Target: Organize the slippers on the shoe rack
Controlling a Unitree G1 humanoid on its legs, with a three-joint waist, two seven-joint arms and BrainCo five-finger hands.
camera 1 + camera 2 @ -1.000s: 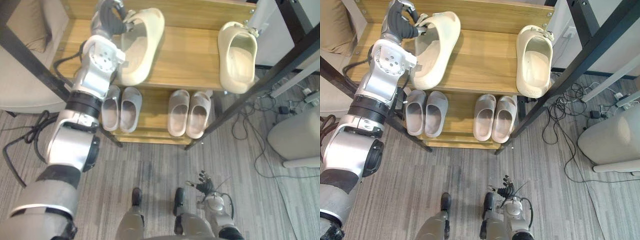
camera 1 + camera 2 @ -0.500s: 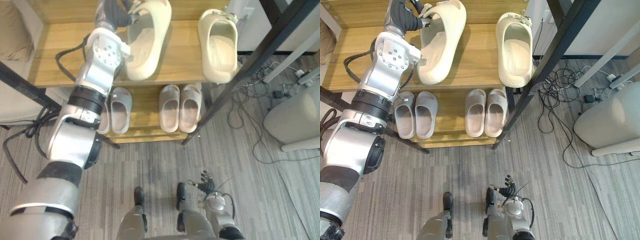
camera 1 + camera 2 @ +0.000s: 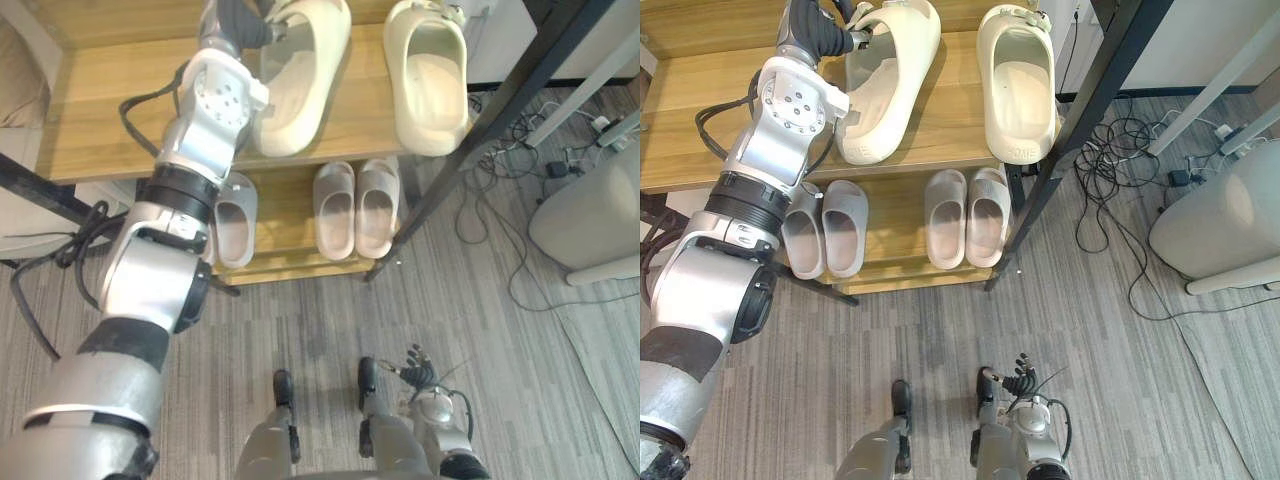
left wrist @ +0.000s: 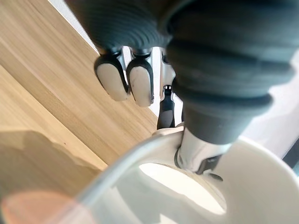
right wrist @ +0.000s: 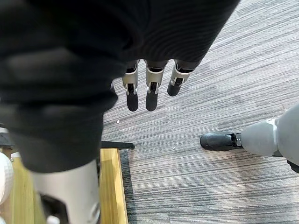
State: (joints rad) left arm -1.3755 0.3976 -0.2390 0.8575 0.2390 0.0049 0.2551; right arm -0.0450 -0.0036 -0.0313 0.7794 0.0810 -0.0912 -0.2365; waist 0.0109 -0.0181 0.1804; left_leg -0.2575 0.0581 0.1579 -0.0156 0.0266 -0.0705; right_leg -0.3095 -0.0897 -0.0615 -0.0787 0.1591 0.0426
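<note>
A: Slippers first. Where is the cream slipper (image 3: 890,85) sitting?
B: It is lying on the top shelf of the shoe rack (image 3: 690,140), and it is pointing a bit crooked. The left hand (image 3: 822,24) is holding it at the far end. Its thumb is hooking inside the opening and its fingers (image 4: 140,84) are curling by the edge, so I think it is gripping the slipper.
A: Is its buddy sitting right next to it?
B: Not quite. The other cream slipper (image 3: 1018,85) is lying straight at the right end of the same shelf. It is near, but a gap of bare wood is showing between them.
A: And what is going on down below?
B: Two pairs of grey slippers (image 3: 945,215) are sitting neatly side by side on the lower shelf. Those are looking done to me.
A: So what is waiting to be done?
B: I am guessing just the top pair: turning the crooked one straight and snuggling it up beside its buddy.
A: Is the right hand helping?
B: No. The right hand (image 5: 150,91) is hanging low over the floor (image 5: 210,70), with its fingers straight and holding nothing.
</note>
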